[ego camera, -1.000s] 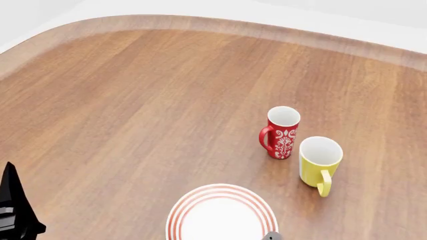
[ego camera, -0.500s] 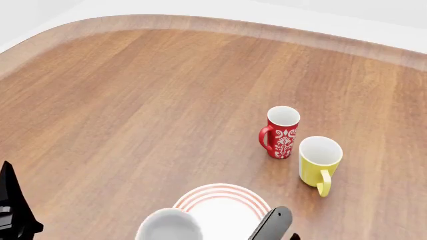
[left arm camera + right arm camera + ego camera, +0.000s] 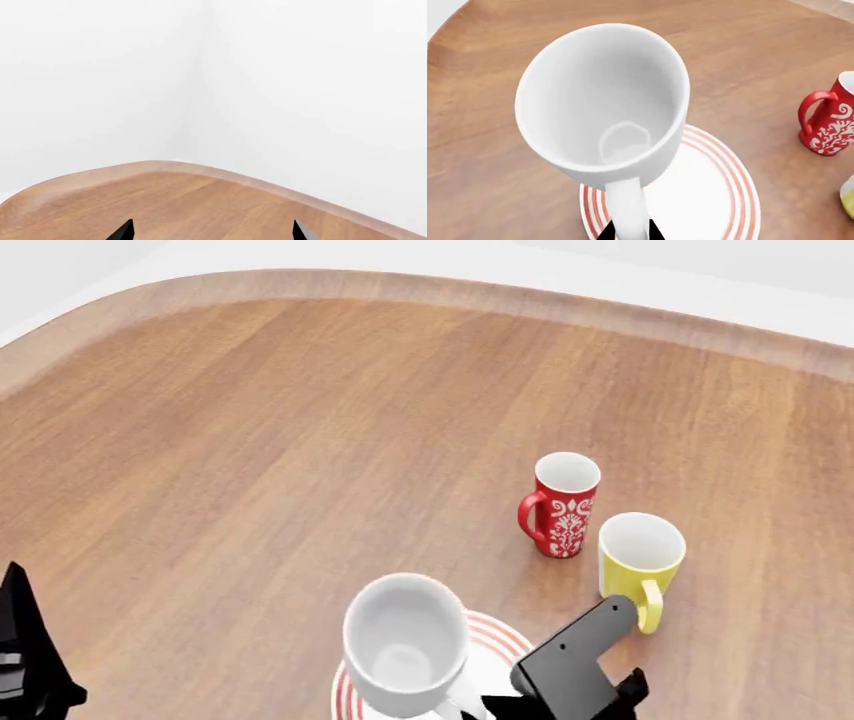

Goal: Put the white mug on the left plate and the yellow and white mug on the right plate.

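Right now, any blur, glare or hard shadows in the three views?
Head view: sharp and evenly lit, with only soft faint shadows under the red patterned mug and the small yellow mug. Right wrist view: the large plain white mug looms big and stretched by closeness, above the red-ringed white plate; no glare. Left wrist view: mostly blank white wall, wooden table crisp.

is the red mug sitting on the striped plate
No, the red mug stands on the bare wooden table, apart from the plate, beside the yellow and white mug.
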Robot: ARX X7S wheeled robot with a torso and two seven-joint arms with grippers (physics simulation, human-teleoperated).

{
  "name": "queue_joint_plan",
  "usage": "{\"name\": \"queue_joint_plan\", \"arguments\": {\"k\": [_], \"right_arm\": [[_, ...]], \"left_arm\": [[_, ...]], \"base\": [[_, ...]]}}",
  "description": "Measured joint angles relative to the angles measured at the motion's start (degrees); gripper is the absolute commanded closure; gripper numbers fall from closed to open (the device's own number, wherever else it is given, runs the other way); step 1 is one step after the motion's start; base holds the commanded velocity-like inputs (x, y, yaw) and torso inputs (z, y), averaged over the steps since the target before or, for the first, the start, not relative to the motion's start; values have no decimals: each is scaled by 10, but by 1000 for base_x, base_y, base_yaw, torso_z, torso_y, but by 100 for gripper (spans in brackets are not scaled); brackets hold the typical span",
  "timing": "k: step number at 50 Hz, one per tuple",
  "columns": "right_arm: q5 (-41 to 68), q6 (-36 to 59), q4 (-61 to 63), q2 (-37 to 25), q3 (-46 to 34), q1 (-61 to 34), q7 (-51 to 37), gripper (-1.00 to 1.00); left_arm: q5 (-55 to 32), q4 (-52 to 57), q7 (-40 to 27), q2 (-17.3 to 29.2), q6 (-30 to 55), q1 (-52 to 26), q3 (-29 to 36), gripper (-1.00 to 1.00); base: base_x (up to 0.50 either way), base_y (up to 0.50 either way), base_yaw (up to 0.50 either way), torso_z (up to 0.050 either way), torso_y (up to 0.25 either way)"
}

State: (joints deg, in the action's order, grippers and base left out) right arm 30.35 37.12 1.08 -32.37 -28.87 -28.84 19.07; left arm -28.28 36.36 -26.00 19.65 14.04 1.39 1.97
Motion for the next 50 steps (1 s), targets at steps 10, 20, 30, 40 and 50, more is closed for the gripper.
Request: {"name": "queue_joint_plan", "arguments": {"k": [10, 20, 30, 40, 50], "right_arm": [[7, 17, -72, 31, 10, -33, -8, 100], [8, 33, -137, 55, 11, -69, -7, 100], [6, 51, -188, 71, 3, -97, 0, 100], [-1, 67, -236, 82, -9, -116, 2, 100], [-8, 70, -269, 88, -16, -129, 4, 100]], "left_arm": [[-2, 3, -2, 2, -1, 1, 1, -100], [-3, 6, -3, 3, -2, 3, 3, -100], [-7, 12, -6, 6, -2, 6, 1, -100], [-11, 18, -9, 8, -3, 9, 1, -100], [-13, 21, -12, 9, -3, 10, 1, -100]], "base": [[0, 0, 0, 0, 0], [0, 0, 0, 0, 1], [0, 0, 0, 0, 0], [0, 0, 0, 0, 0], [0, 0, 0, 0, 0]]}}
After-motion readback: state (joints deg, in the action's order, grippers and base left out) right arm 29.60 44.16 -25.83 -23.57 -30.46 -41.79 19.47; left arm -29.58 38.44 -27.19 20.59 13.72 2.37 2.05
